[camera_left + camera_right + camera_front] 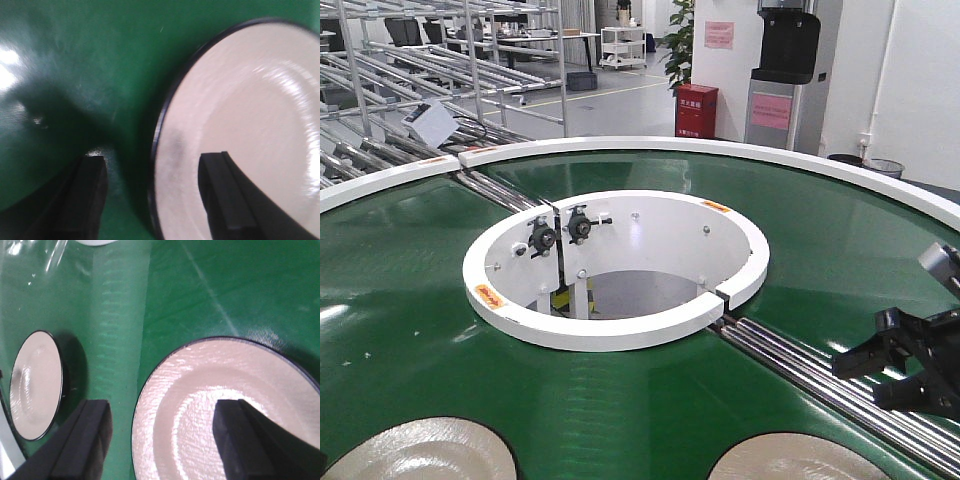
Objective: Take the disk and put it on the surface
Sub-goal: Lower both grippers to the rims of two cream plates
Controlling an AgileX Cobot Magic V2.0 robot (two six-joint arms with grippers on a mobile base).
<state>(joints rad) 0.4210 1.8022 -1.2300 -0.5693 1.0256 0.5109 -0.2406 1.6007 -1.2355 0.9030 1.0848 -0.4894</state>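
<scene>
Gaping wide over belt (pixel 410 300), left pincer (pixel 152 160) and right pincer (pixel 162 407) overhang 2 disks (pixel 250 100) (pixel 210 390); racks (pixel 420 60) behind.

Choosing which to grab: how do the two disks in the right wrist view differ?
The right gripper straddles the edge of the near disk; the far disk lies aside, outside the fingers. The near disk is cropped by the frame; the far disk shows almost whole. Both are pale, dark-rimmed, flat on the green belt.

Over a disk, the right gripper (pixel 162 415) gapes wide.
One disk (pixel 200 375) lies beneath it; a second disk (pixel 35 382) lies to its left on the green belt (pixel 200 285).
</scene>
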